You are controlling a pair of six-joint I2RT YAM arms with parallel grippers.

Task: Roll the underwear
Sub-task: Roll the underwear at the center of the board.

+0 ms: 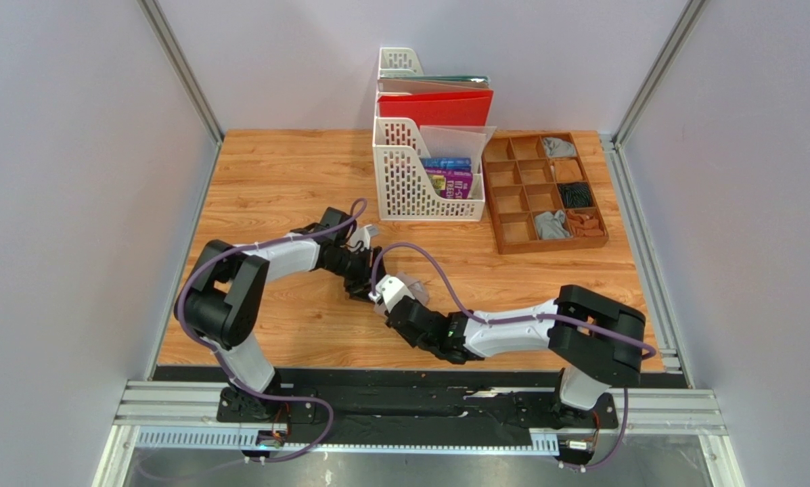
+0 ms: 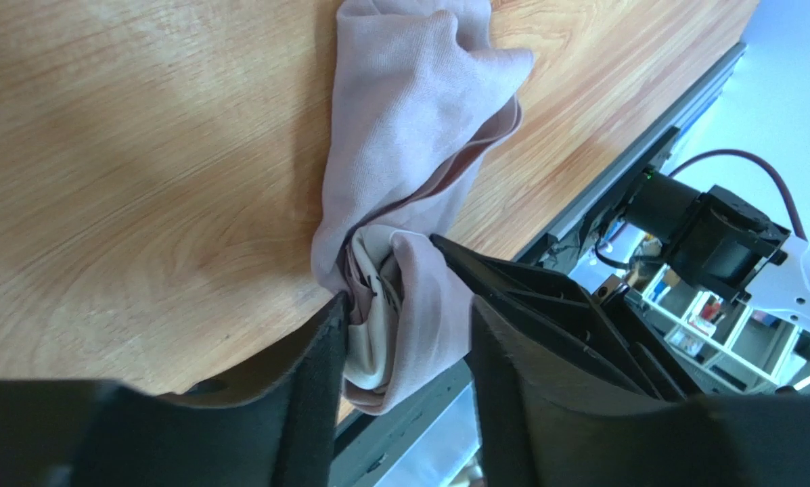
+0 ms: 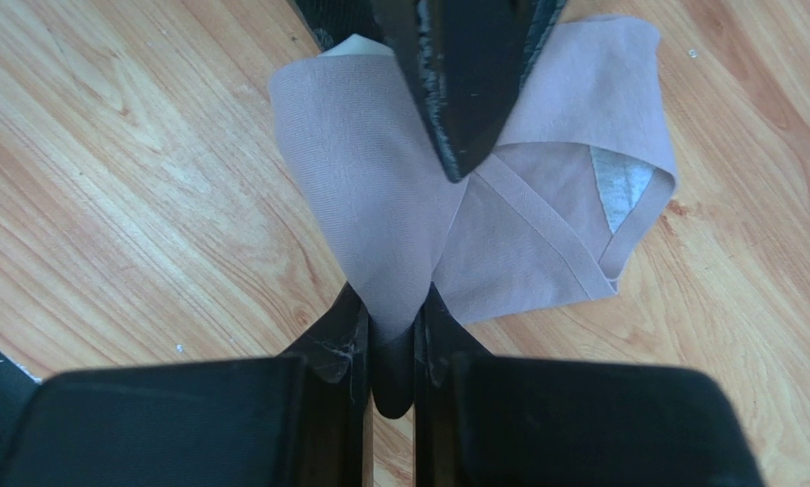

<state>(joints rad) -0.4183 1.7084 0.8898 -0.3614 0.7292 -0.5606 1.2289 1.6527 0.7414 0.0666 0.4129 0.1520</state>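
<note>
Lengthwise, the pinkish underwear (image 2: 409, 122) runs straight away from the left fingers (image 2: 312, 386).

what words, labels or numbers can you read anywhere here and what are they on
No text here reads clearly.
Purple packet in the white file rack: pale lettering, too small to read.
Blue packet just behind it: print too small to read.
Pinkish-beige underwear: no lettering shows in either wrist view.
</note>
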